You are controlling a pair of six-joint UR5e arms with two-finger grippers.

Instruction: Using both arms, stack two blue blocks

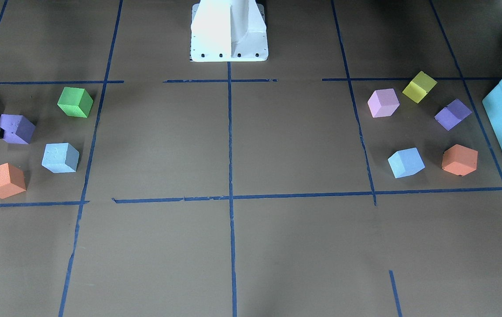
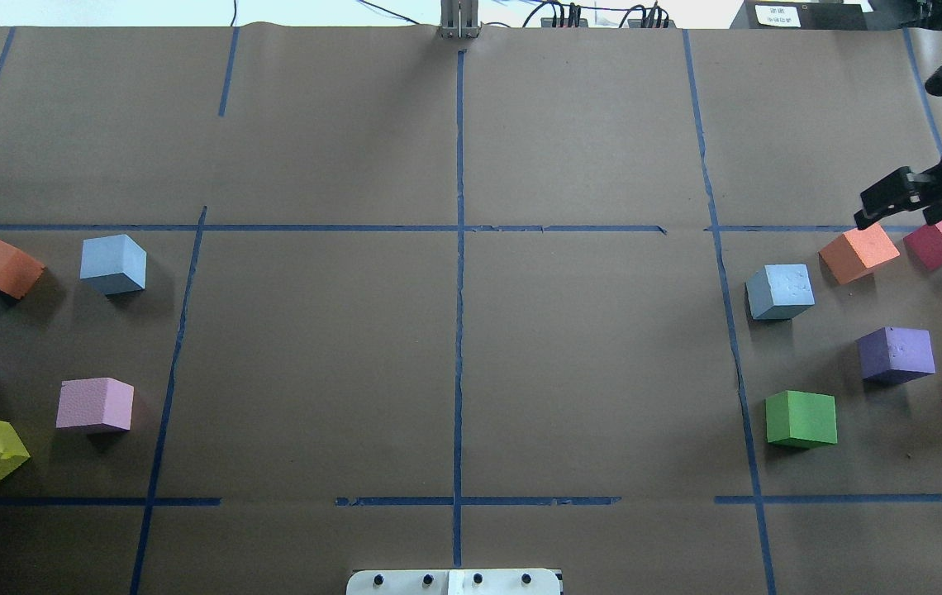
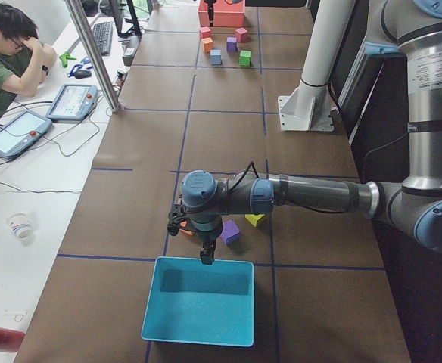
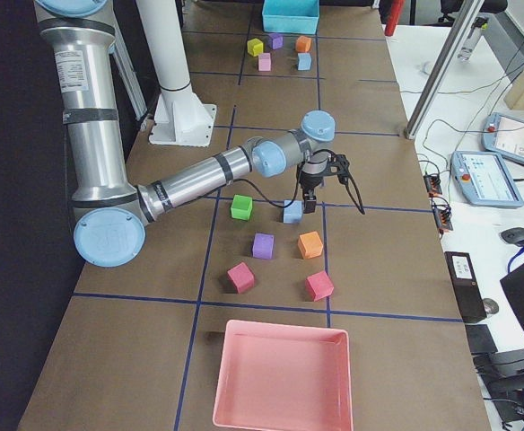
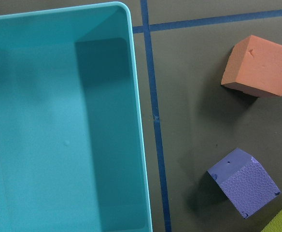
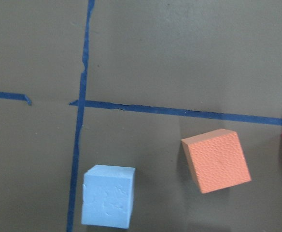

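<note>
Two arms. The left arm [image 3: 312,195] reaches toward one teal box [image 3: 198,306]; the left gripper [image 3: 206,255] hangs at its rim, spread cannot be told. The right arm [image 4: 199,175] carries the right gripper [image 2: 892,202] aloft, spread wide. Two blue blocks, on the table and well apart: the right blue block [image 2: 780,291] just beside an orange cube [image 2: 858,252], the left blue block [image 2: 113,263].

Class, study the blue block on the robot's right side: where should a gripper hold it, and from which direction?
Grip the blue block by two opposite side faces, coming straight down. It sits flat, top free, and the orange cube nearby stands apart, leaving finger room.
</note>
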